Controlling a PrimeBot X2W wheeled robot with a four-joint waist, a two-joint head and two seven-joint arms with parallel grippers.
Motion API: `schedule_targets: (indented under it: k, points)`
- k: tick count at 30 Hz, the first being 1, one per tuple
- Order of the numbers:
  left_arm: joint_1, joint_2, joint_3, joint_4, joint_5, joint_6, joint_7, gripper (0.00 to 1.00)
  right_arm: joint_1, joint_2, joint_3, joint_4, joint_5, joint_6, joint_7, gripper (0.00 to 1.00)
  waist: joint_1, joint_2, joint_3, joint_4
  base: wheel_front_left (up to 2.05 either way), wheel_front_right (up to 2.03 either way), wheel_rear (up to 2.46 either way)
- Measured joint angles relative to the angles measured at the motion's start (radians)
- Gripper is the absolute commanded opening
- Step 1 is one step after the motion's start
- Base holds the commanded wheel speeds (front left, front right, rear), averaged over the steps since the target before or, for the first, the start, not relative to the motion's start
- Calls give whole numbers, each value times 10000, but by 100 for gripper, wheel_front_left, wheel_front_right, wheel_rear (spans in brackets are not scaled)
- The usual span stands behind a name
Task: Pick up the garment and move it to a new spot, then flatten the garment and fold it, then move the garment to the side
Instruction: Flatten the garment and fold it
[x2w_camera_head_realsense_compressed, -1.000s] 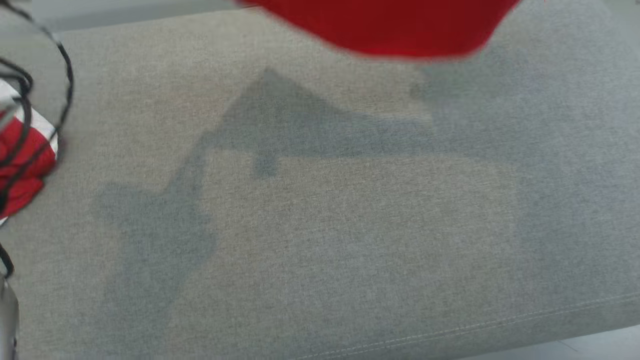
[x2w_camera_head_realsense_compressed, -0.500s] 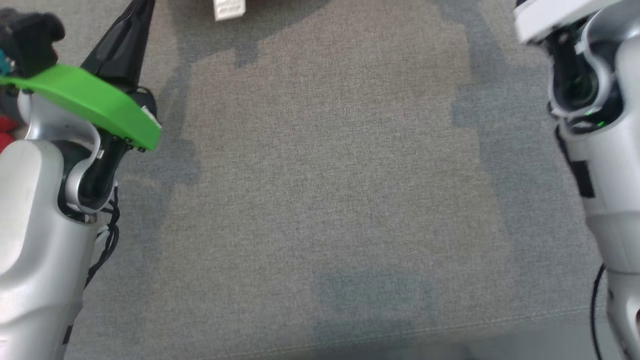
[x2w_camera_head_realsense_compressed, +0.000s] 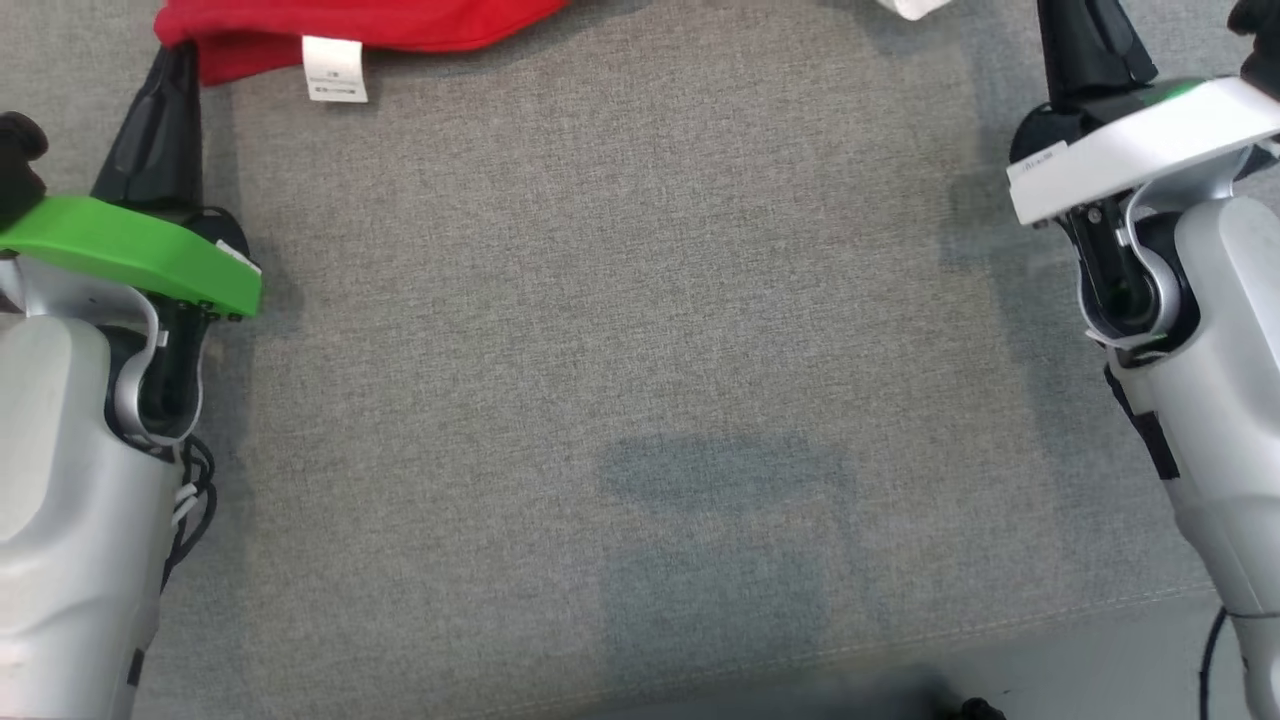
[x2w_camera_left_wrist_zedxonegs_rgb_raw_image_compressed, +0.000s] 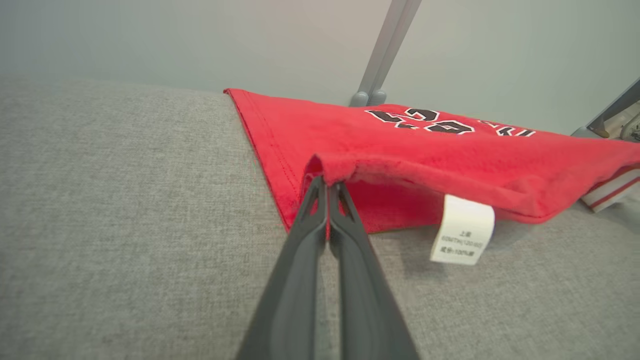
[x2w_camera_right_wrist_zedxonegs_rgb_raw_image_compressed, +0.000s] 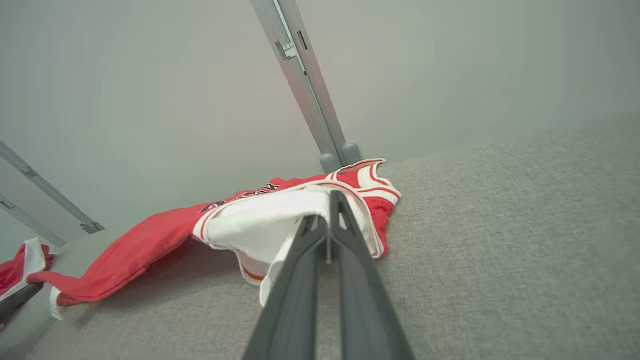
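The garment is a red jersey with white trim and black lettering, spread along the far side of the grey cushion. A white label hangs from its near hem. My left gripper is at the garment's left corner. In the left wrist view the left gripper is shut on the garment's red hem, lifting it a little, with the label just to the right. My right gripper is at the far right. In the right wrist view it is shut on a white fold of the garment.
The cushion's stitched front edge runs along the bottom, with floor beyond. Grey metal posts stand against the wall behind the cushion. Another red and white cloth lies far off to one side.
Both arms have come down into the head camera's view. Since half a second ago the label sits a little lower and the red hem has come into view. Both grippers stay shut.
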Motion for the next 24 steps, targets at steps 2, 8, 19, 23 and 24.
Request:
schedule_targets:
  k: [2, 8, 19, 23, 24]
  points:
    - [2, -119, -119, 240, -8, -82, -111, 0, 208, -360, 186, 151, -263, 186, -79, 0, 0, 0, -132, -12, 0, 0, 0]
    - [349, -142, -278, 685, -303, -171, -341, 0, 906, -1007, 863, 456, -989, 656, -161, 0, 0, 0, -700, 44, 0, 0, 0]
    - [1411, 194, -431, 715, -224, -259, -614, 0, 1824, -1783, 2000, 305, -2102, 894, -247, 0, -1, 0, -1992, 254, 0, 0, 0]
    - [2035, 203, -600, 612, -196, -295, -690, 0, 2116, -2326, 2339, 107, -2548, 905, -96, 0, -1, 0, -2499, 340, 0, 0, 0]
    - [2220, 215, -612, 598, -196, -305, -690, 0, 2181, -2452, 2426, 48, -2625, 915, -27, 0, -1, 0, -2623, 359, 0, 0, 0]
